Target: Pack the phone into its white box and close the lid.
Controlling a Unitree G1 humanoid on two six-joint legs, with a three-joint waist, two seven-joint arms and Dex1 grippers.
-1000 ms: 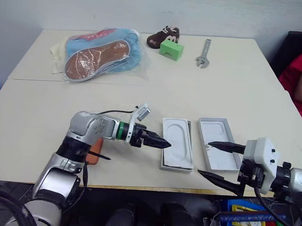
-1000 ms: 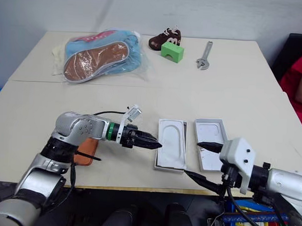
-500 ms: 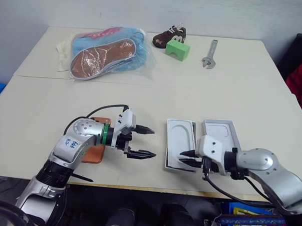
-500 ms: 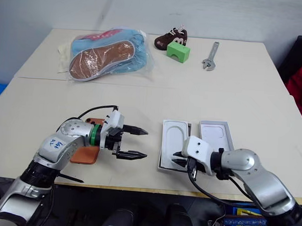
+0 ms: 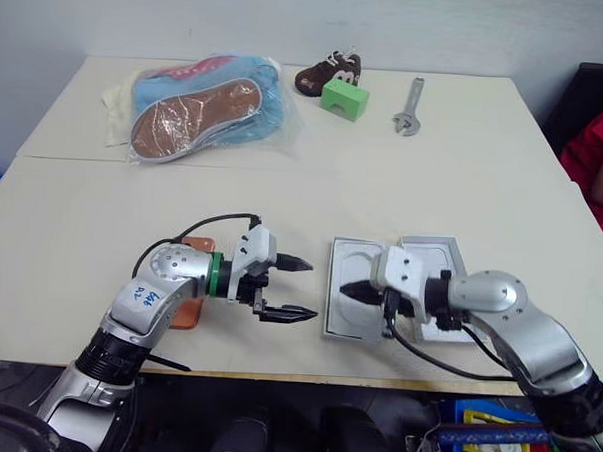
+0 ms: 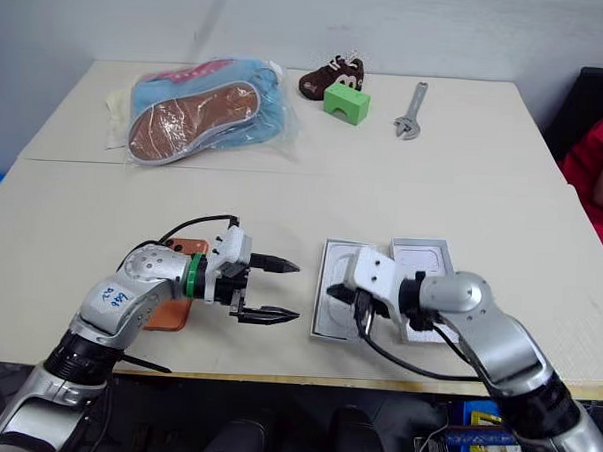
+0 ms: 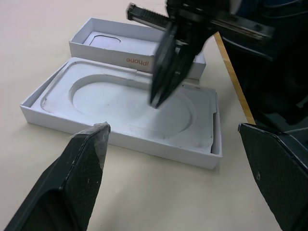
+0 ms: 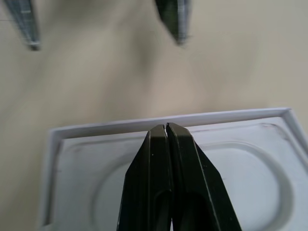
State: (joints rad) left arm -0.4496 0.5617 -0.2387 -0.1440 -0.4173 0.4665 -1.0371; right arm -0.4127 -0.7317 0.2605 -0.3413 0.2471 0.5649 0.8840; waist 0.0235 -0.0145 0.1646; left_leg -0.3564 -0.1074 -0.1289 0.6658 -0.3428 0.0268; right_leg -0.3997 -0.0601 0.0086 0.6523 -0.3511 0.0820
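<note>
- Our right gripper (image 5: 347, 289) has its fingers clenched together with nothing between them, and its tip hangs over the flat white insert (image 5: 353, 300) with the oval recess, low in the middle of the head view.
- That insert lies in the white box (image 7: 120, 139), whose long axis runs from the near desk edge away from us; the lid (image 5: 430, 260) lies just beside it on the right, inside up, parallel to it.
- Our left gripper (image 5: 291, 288) hangs at lower centre-left with its fingers released wide, pointing right toward the box and near its left wall, holding nothing.
- The phone (image 5: 191, 306) lies at lower left on the desk (image 5: 303, 201), largely hidden under our left forearm, well apart from the box and behind the left fingers.
- We judge the left arm the nearer one for the phone, but its fingers point away from it; the insert looks to need clearing first, and the right fingers sit right over it.
</note>
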